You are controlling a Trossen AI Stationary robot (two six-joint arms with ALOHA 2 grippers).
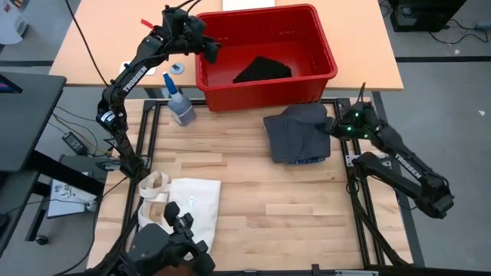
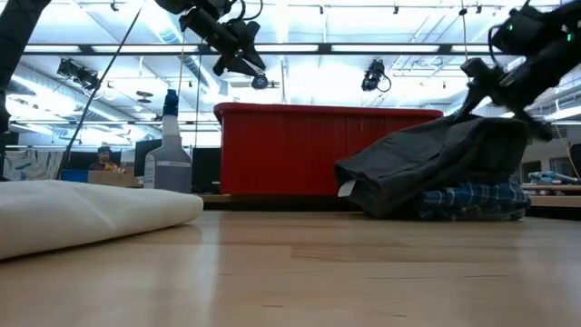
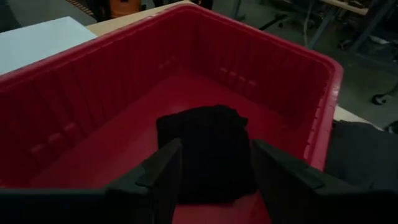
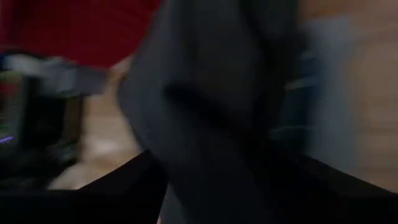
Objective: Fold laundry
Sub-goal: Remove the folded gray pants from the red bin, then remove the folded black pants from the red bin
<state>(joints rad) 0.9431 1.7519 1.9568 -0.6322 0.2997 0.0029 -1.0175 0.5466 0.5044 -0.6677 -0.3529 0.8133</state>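
I see the cream tote bag (image 1: pixel 188 201) nearest. Mid-surface right, right gripper (image 1: pixel 334 127) at the grey garment (image 1: pixel 298 132) atop the plaid one (image 2: pixel 477 200); jaws' state unclear. Far, left gripper (image 1: pixel 209 50), jaws released, over the red basket (image 1: pixel 307 23) holding the black garment (image 1: pixel 262 70).
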